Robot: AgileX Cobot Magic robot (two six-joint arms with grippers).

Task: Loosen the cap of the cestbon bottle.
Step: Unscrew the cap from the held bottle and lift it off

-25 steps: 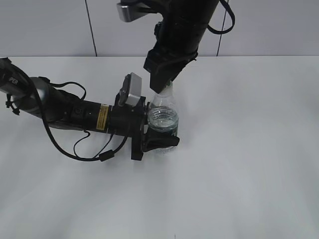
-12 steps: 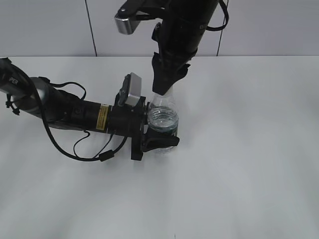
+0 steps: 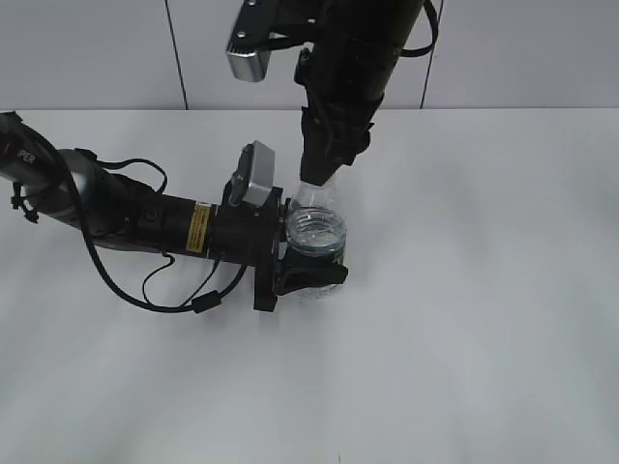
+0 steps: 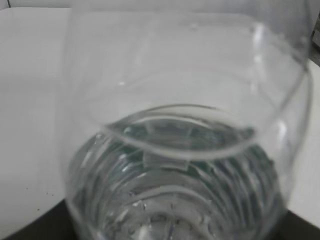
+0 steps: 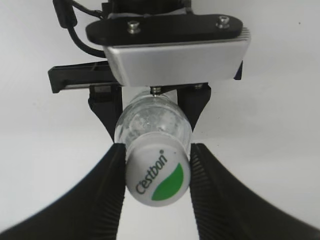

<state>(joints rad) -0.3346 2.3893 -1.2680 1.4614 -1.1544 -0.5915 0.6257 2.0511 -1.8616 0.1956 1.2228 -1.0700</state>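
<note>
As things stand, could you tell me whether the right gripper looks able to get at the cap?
Probably yes: the right gripper already brackets the cap, its fingers hugging both sides; nothing sits between.

One cestbon bottle (image 3: 316,235) is counted, standing on one bench (image 3: 484,290). One cap (image 5: 157,171) is seen on it. Two end effectors are counted: the left end effector (image 3: 311,274) and the right end effector (image 3: 323,172). Two wrist cameras are seen.
</note>
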